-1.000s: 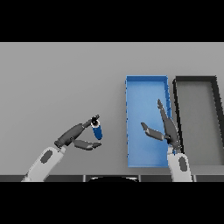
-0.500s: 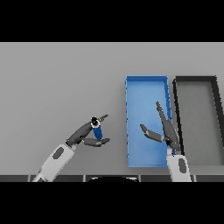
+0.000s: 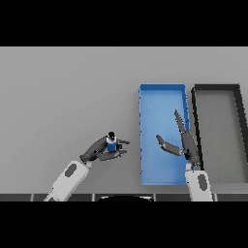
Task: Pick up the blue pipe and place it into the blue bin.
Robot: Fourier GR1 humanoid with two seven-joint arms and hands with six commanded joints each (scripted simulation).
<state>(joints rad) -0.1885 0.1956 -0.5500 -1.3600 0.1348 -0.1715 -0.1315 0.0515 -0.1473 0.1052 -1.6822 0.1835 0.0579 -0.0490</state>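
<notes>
The blue pipe (image 3: 112, 143), short with a dark top end, sits inside my left hand (image 3: 99, 149), whose fingers and thumb curl round it. That hand hovers over the grey table, a short way left of the blue bin (image 3: 145, 111). The bin is a long open rectangle standing right of centre. My right hand (image 3: 185, 143) is over the bin's right half, fingers straight and thumb spread toward the left, holding nothing.
A dark grey bin (image 3: 217, 89) stands directly right of the blue bin, their long sides nearly touching. The grey table (image 3: 63, 92) stretches to the left and far side.
My left hand has carried the blue pipe rightward, toward the blue bin. The right hand has stayed over the bin with hardly any motion.
</notes>
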